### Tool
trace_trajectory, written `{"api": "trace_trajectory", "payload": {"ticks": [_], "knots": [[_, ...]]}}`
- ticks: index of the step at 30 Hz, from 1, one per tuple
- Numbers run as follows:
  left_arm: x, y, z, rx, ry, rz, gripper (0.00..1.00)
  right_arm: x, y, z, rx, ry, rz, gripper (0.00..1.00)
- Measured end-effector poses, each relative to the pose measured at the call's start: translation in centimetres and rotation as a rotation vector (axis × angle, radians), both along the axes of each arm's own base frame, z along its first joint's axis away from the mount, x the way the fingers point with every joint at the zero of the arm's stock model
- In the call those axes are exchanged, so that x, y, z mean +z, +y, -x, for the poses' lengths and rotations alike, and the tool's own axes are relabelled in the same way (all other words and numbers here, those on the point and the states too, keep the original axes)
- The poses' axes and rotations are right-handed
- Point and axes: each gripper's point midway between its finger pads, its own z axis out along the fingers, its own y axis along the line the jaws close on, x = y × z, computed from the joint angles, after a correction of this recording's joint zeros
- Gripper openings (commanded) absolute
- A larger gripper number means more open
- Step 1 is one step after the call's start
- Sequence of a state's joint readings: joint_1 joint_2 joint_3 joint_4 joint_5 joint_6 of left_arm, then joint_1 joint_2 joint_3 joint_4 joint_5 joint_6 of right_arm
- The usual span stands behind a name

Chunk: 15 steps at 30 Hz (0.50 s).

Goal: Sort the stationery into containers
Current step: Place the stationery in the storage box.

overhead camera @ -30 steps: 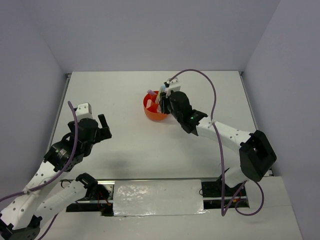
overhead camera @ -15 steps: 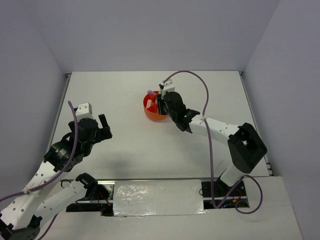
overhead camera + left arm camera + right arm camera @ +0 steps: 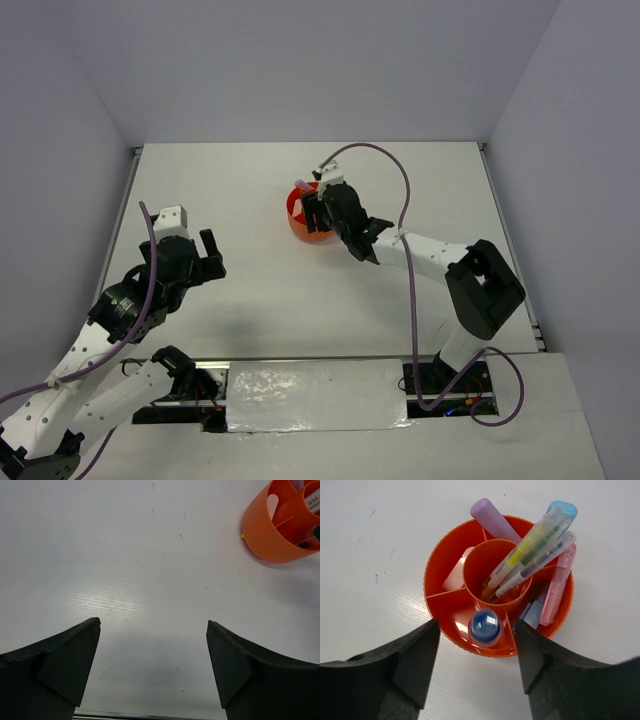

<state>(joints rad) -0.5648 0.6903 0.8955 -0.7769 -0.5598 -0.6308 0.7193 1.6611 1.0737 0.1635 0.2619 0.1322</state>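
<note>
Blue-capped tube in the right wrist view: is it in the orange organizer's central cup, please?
No, the blue-capped tube stands in an outer compartment of the round orange plastic organizer.

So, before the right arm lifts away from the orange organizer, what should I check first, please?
1. Blue-capped tube inside orange organizer: ok, upright in an outer compartment.
2. Right fingers apart from the tube: ok, gap on both sides.
3. Pale blue item clear of a right finger: cannot tell, they overlap in view.
4. Organizer standing flat: ok.
5. Left fingers open, holding nothing: ok.
</note>
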Motion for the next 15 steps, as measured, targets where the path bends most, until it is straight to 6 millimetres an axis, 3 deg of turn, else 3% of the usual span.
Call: {"api": "trace_trajectory", "payload": {"ticks": [5, 7, 8, 11, 14, 15], "knots": [[0.0, 0.0, 0.0, -0.001, 0.0, 0.0, 0.99, 0.9, 0.0, 0.5, 0.016, 0.0, -0.009, 0.79], [0.0, 0.0, 0.0, 0.002, 0.0, 0.0, 0.99, 2.1, -0.4, 0.9, 0.016, -0.009, -0.018, 0.8], [0.0, 0.1, 0.0, 0.004, 0.0, -0.002, 0.99, 3.1, -0.7, 1.2, 0.015, -0.015, -0.028, 0.98], [0.0, 0.4, -0.1, 0.023, -0.003, -0.01, 0.99, 7.5, -2.4, 2.7, -0.007, -0.068, -0.073, 1.0], [0.0, 1.6, -0.2, 0.075, -0.004, -0.025, 0.99, 12.6, -5.5, 5.4, -0.053, -0.135, -0.148, 1.0], [0.0, 2.0, -0.2, 0.097, -0.004, -0.028, 0.99, 13.3, -6.4, 6.2, -0.07, -0.137, -0.164, 1.0]]}}
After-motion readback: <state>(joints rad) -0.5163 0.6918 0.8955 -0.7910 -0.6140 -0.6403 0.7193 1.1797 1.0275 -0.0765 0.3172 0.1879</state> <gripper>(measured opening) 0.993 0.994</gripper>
